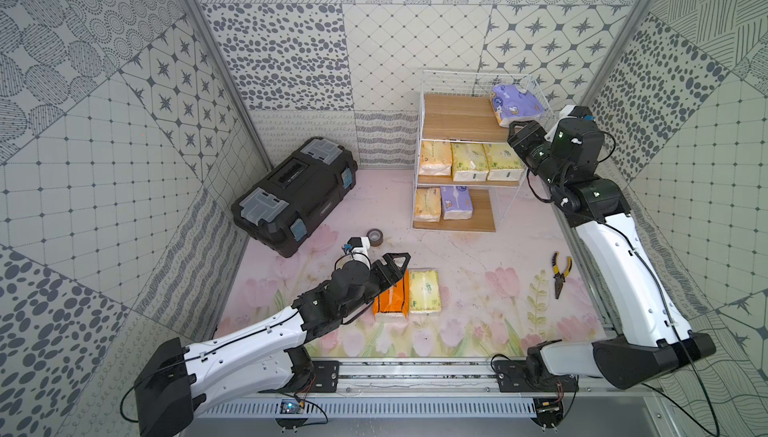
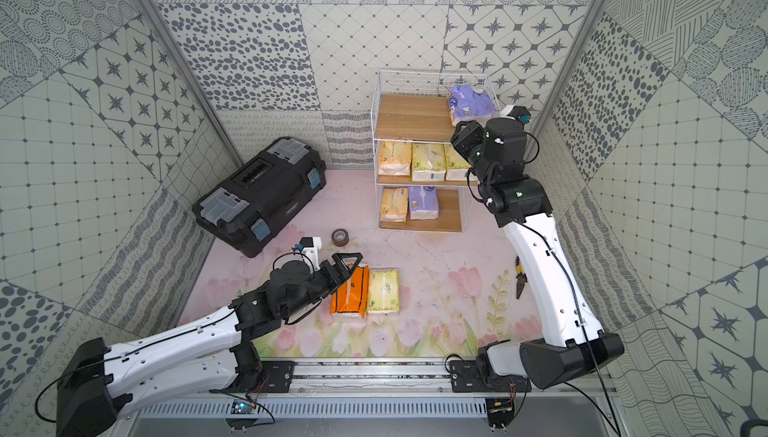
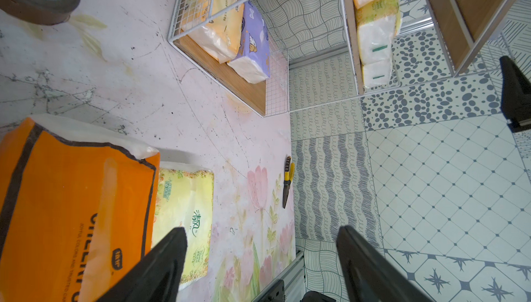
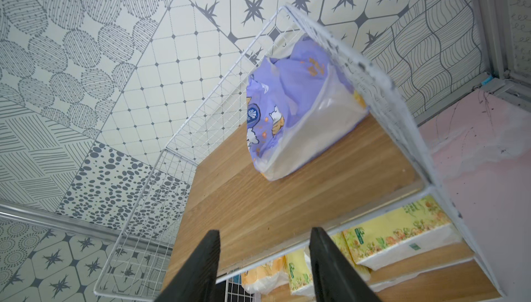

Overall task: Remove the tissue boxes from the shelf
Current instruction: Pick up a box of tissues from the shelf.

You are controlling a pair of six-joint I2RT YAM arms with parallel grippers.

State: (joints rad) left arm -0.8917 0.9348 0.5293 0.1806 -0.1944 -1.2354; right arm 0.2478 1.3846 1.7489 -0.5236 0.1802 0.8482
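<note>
The shelf (image 1: 419, 144) stands at the back right. On its top board a crumpled purple tissue box (image 1: 515, 104) leans against the mesh side. The middle tier holds three, yellow-orange (image 1: 435, 158) and two pale yellow-green (image 1: 468, 161). The bottom tier holds a yellow-orange one (image 1: 428, 204) and a purple one (image 1: 456, 202). My right gripper (image 4: 264, 231) is open and empty at the top board's front edge, just short of that top purple box (image 4: 287, 108). An orange box (image 1: 390, 300) and a pale yellow-green one (image 1: 424, 291) lie on the floor. My left gripper (image 3: 261, 231) hangs open and empty over the orange box (image 3: 71, 200).
A big black toolbox (image 1: 295, 196) lies at the back left. A roll of brown tape (image 1: 375, 234) sits on the floor between it and the shelf. Yellow-handled pliers (image 1: 561, 275) lie by the right arm. Patterned walls close in on three sides.
</note>
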